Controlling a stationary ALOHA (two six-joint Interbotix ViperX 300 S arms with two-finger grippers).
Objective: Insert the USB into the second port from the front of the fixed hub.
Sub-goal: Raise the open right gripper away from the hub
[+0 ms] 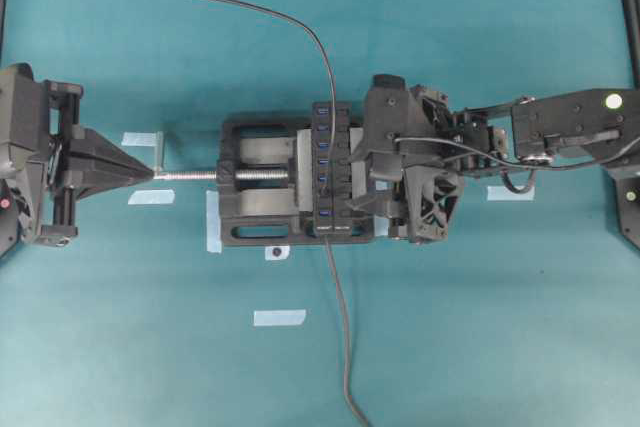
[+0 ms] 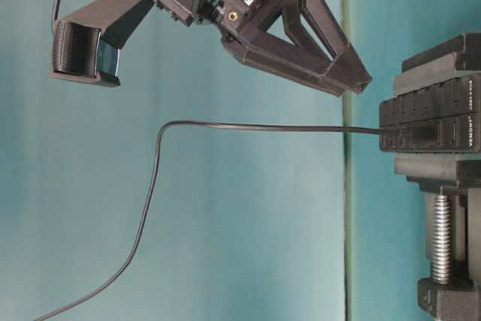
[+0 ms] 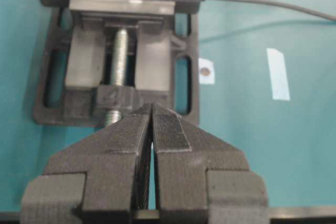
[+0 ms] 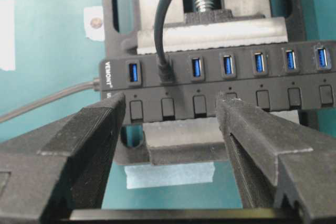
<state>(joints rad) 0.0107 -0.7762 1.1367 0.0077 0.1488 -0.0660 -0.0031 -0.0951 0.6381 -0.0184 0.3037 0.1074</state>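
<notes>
Beside the long black ported hub [image 4: 210,85], my right gripper [image 4: 170,124] hangs spread and empty. Its small black USB plug [image 4: 166,71] stands upright in the second port, just beyond my fingertips. My left gripper [image 3: 152,129], pressed together, lies farther off.

The right gripper [image 4: 170,145] hangs wide open (nothing between its fingers), while the left gripper [image 3: 152,129] is closed.

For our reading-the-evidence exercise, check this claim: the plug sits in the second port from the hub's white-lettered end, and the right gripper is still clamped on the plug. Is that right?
Not quite. The USB does sit in the second port from the white-lettered end of the fixed hub, but the right gripper is not clamped on it. The right wrist view shows its jaws wide apart, short of the plug.
</notes>
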